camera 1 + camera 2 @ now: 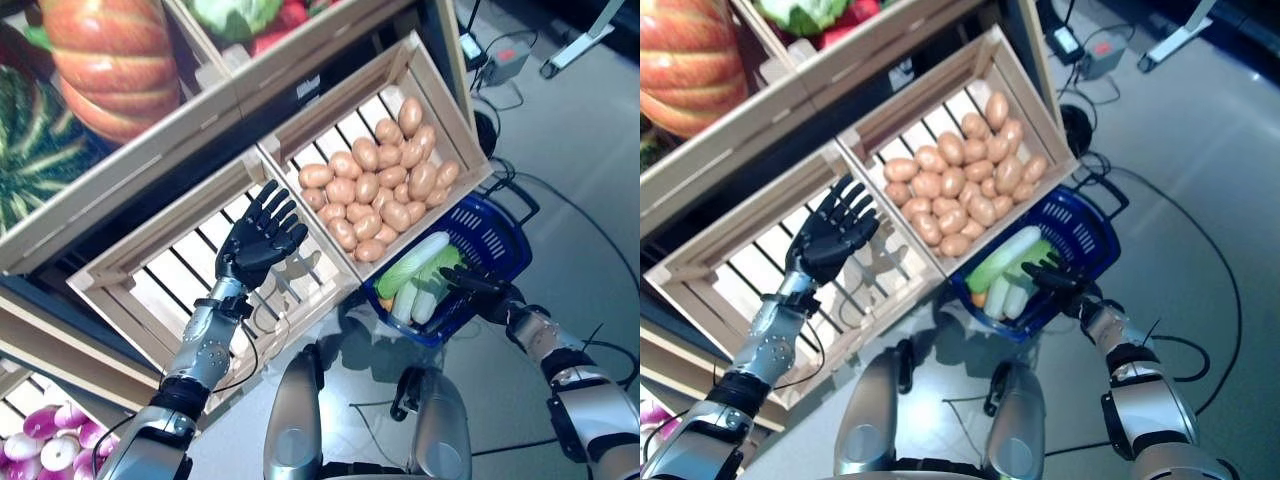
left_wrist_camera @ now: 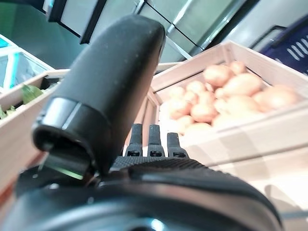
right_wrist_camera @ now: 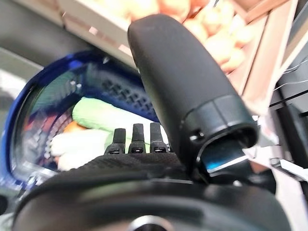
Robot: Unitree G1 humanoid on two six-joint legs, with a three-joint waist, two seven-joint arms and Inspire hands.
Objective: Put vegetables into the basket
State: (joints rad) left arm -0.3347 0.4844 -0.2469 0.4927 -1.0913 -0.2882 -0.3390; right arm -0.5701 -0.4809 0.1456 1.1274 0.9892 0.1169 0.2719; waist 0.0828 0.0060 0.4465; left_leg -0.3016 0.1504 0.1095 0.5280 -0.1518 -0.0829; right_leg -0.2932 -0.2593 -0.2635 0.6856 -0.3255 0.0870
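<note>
The blue plastic basket [image 1: 500, 228] stands on the floor below the stand's potato crate [image 1: 440, 105]. In it lie pale green and white long cabbages [image 1: 418, 262] and an orange vegetable [image 1: 981, 298], also seen in the right wrist view [image 3: 96, 115]. My left hand [image 1: 262, 240] is open and empty, fingers straight, above the empty slatted crate [image 1: 180, 262] beside the potatoes [image 1: 375, 185]. My right hand [image 1: 480, 287] is open, fingers straight, at the basket's near rim over the cabbages.
The wooden stand holds slatted crates [image 1: 120, 290] and an upper shelf [image 1: 130, 160] with large produce. Cables [image 1: 560, 200] lie on the grey floor to the right of the basket, and a small box lies beyond it.
</note>
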